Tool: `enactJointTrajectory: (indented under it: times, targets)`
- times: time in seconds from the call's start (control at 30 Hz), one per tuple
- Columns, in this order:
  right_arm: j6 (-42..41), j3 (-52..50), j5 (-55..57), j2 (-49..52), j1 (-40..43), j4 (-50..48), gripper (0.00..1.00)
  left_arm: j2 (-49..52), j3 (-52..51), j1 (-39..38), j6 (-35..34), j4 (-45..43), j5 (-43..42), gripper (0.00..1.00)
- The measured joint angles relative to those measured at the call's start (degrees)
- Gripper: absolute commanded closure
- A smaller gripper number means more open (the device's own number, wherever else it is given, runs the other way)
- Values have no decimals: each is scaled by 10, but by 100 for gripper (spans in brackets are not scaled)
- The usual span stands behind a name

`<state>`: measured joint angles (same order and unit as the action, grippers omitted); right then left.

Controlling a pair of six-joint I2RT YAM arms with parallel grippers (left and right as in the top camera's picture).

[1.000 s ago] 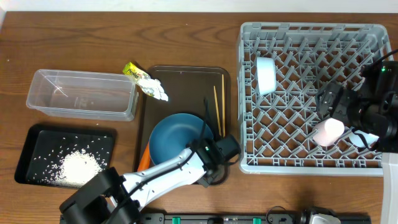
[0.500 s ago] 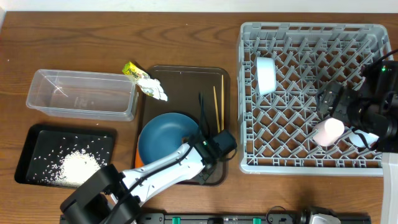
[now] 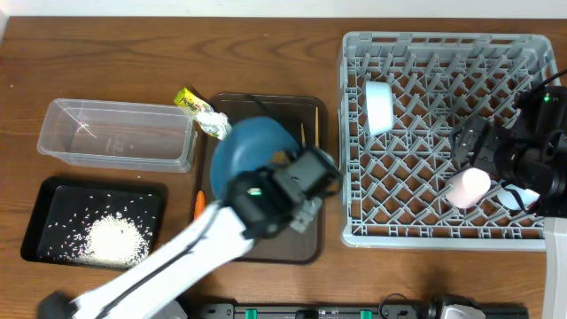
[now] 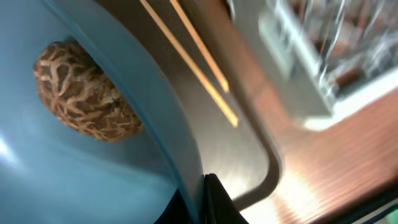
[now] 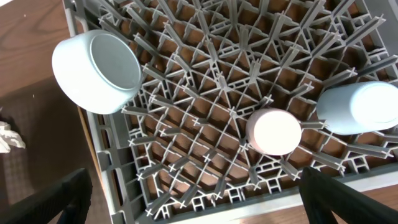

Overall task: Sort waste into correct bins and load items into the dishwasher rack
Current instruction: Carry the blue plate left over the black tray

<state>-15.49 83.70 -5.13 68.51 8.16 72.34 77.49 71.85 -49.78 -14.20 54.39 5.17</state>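
My left gripper (image 4: pixel 207 202) is shut on the rim of the large blue plate (image 3: pixel 250 151) and holds it tilted above the dark-brown serving tray (image 3: pixel 266 108). The small brown food lump (image 4: pixel 84 96) rests on the plate (image 4: pixel 74 174). The wooden chopsticks (image 4: pixel 193 62) lie on the tray beside it. My right gripper (image 5: pixel 196 186) is open and empty over the grey dishwasher rack (image 3: pixel 443 230). The rack (image 5: pixel 186 168) holds the white bowl (image 5: pixel 99 71), the pink cup (image 5: pixel 273 132) and the light-blue cup (image 5: pixel 364 107).
The clear tub (image 3: pixel 115 133) stands at the left. The black tray (image 3: pixel 53 199) in front of it holds rice (image 3: pixel 111 237). The yellow-green wrapper (image 3: pixel 189 99) and white tissue (image 3: pixel 221 128) lie by the tray's back left corner. The orange carrot (image 3: pixel 199 206) shows at the tray's left edge.
My left arm has lifted and tilted the blue plate, carrying it from the tray's front toward the back. The right arm has not moved.
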Motion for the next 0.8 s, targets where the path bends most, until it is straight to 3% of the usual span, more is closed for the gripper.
enactJointTrajectory:
  times: [0.23,0.47,0.63,0.8]
  targets:
    - [0,0,0,0,0,-2,1,-109,6,176,-87,-7,-5,94]
    - [0,0,0,0,0,-6,1,-206,6,454,-115,-23,-67,94]
    - [0,0,0,0,0,-7,1,-197,6,624,-105,-24,-149,94]
    - [0,0,0,0,0,-7,1,-146,2,732,-73,-34,-221,94]
